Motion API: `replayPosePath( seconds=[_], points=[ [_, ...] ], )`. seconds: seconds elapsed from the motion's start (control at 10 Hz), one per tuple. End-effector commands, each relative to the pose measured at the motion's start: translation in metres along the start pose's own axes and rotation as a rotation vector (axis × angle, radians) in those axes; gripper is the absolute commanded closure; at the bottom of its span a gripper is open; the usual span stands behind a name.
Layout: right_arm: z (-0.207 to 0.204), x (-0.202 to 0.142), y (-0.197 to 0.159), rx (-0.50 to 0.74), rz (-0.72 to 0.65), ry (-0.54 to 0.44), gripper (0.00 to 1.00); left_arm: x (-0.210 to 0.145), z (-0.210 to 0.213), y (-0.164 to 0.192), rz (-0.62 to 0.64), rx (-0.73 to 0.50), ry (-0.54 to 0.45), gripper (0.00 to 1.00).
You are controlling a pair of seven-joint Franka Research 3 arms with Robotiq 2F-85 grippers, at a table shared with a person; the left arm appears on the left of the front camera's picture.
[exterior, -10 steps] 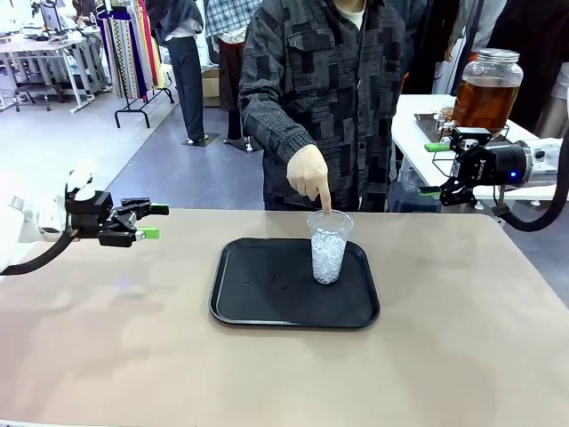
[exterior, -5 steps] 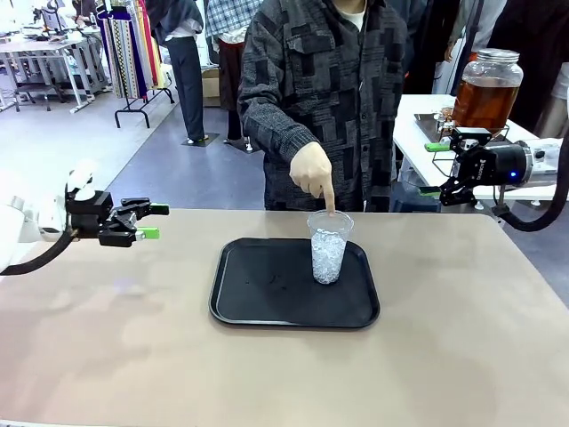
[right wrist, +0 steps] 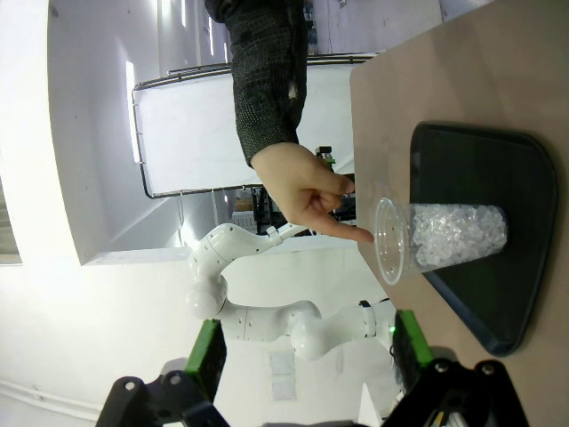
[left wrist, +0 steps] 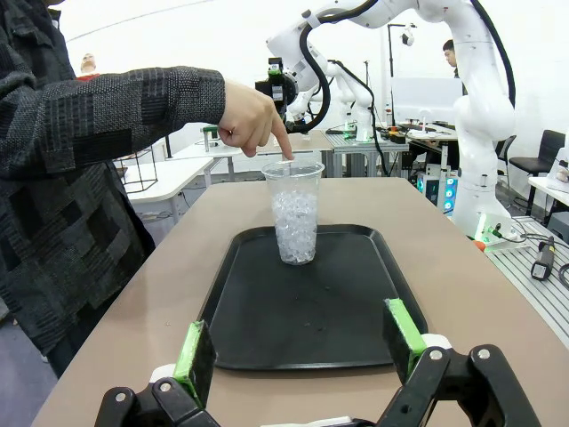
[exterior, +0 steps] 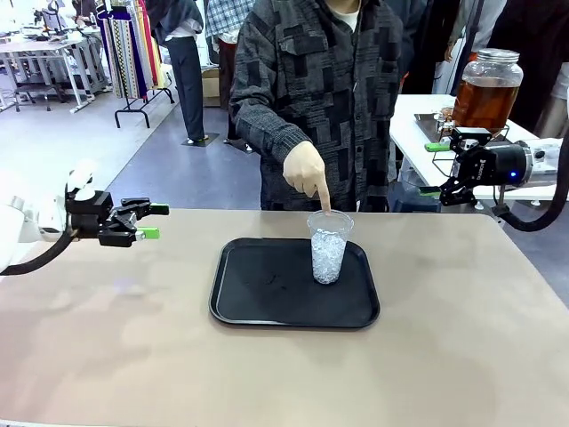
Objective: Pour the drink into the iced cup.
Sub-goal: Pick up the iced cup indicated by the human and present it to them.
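Iced cup (exterior: 328,249) on black tray (exterior: 267,298) | person's hand (exterior: 306,169) pointing at rim

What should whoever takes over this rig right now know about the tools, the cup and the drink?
Left tool: open, empty, over the table, left side.
Right tool: open, empty, near the dispenser jar on the side table.
Iced cup: upright on the black tray, ice only; a person's hand points at its rim.
Drink: in the lidded jar.
Done: nothing poured.
Left: fetch the drink, pour it into the cup.
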State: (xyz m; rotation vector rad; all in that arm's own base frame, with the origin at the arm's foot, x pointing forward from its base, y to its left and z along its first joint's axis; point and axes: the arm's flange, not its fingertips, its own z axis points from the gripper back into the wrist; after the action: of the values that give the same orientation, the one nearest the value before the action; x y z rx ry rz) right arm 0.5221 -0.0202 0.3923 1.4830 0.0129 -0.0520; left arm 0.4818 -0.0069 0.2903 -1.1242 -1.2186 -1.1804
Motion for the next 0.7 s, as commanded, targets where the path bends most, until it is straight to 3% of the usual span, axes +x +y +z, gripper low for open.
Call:
replayPosePath(
  seconds=[0.0, 0.4, 0.6],
  points=[
    [-0.002, -0.002, 0.002, -0.013, 0.144, -0.025, 0.00, 0.003, 0.000, 0.000, 0.007, 0.001, 0.003, 0.00],
    [-0.016, -0.014, 0.000, -0.073, 0.689, -0.138, 0.00, 0.003, 0.000, 0.000, 0.007, 0.001, 0.003, 0.00],
    [-0.021, -0.014, 0.000, -0.053, 0.796, -0.131, 0.00, 0.003, 0.000, 0.000, 0.007, 0.001, 0.003, 0.00]
  ],
)
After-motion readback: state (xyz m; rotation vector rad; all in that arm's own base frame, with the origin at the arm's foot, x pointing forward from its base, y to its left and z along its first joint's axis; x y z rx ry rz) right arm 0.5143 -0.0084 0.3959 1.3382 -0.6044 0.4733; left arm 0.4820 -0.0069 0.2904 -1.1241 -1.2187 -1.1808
